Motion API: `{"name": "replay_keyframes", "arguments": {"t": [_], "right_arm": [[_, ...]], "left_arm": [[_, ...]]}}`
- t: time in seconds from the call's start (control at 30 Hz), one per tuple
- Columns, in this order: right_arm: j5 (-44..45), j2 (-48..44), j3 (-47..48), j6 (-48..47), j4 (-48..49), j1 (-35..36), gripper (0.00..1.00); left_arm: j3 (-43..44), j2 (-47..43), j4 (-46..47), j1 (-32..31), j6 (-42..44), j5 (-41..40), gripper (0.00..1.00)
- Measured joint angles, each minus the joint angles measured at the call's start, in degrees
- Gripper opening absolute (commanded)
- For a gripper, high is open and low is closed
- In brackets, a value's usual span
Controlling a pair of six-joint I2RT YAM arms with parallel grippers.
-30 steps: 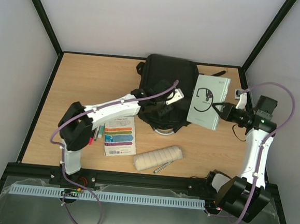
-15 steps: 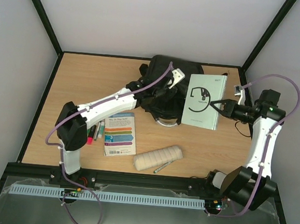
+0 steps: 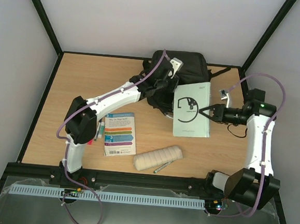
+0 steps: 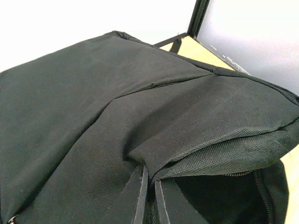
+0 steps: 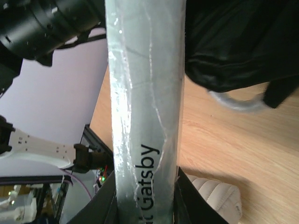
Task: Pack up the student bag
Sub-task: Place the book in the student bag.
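Robot lab test cell. A wooden tabletop (image 3: pixel 79 85) is boxed in by plain white panels (image 3: pixel 157 24) set in black frame struts (image 3: pixel 43 18). Two white arms, the left arm (image 3: pixel 112 98) and the right arm (image 3: pixel 256 146), are bolted at the near edge, with purple cables (image 3: pixel 264 75) looping loose off each. A slotted cable rail (image 3: pixel 107 197) and a sheet-metal shelf (image 3: pixel 141 220) sit below the bases. The right wrist view catches more rig hardware beyond the cell: wiring and small lit indicator lights (image 5: pixel 100 175).

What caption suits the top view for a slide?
Left arm jaws clamp the backpack fabric; right arm jaws hold a pale book beside it.
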Motion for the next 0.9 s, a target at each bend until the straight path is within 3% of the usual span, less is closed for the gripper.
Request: {"name": "replay_keyframes", "arguments": {"t": [0.2,0.63,0.9], "right_arm": [[1.22,0.66,-1.51,3.06,1.51,4.55,0.01],[2.78,14.29,-2.01,5.6,6.16,8.59,0.01],[2.97,23.1,-1.79,10.36,13.68,9.03,0.01]], "left_arm": [[1.44,0.5,0.96,0.11,-4.26,0.66,0.02],[1.95,0.33,2.23,-0.61,-6.75,2.58,0.02],[-2.19,-2.25,2.27,-3.76,-6.78,2.4,0.02]]}}
